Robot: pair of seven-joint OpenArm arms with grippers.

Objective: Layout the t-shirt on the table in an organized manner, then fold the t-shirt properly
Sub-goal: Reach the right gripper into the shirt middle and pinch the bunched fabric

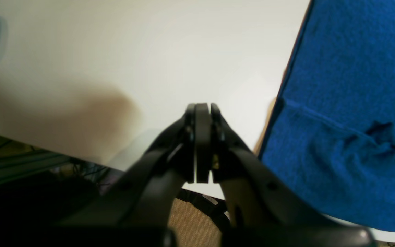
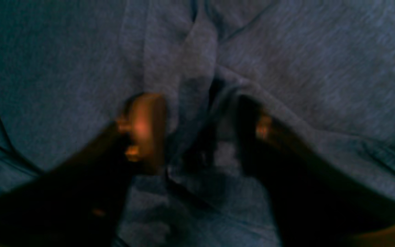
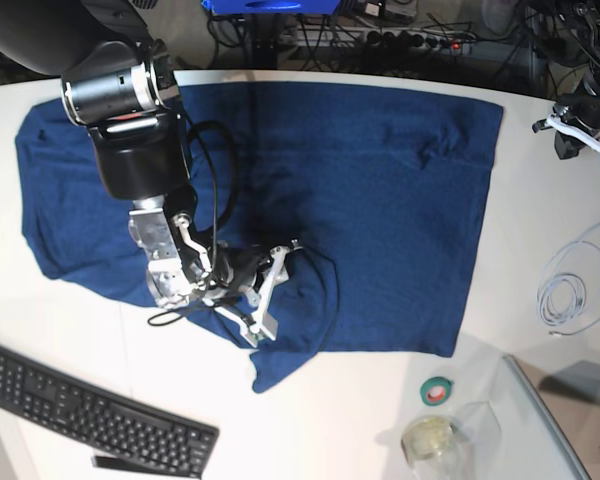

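The dark navy t-shirt (image 3: 380,190) lies spread across the white table (image 3: 540,200), its lower edge rumpled into a point near the front. My right gripper (image 3: 275,295) is down on that rumpled part. In the right wrist view its fingers (image 2: 146,130) stand apart, open, with a raised ridge of the t-shirt (image 2: 190,103) between them; the picture is blurred. My left gripper (image 3: 580,125) is off at the table's far right edge, away from the cloth. In the left wrist view the left gripper (image 1: 202,109) is shut and empty, the t-shirt (image 1: 348,120) to its right over the table (image 1: 149,51).
A black keyboard (image 3: 90,415) lies at the front left. A green tape roll (image 3: 437,390) and a clear cup (image 3: 435,437) stand at the front right, beside a glass panel (image 3: 550,420). A coiled white cable (image 3: 575,285) lies right of the shirt.
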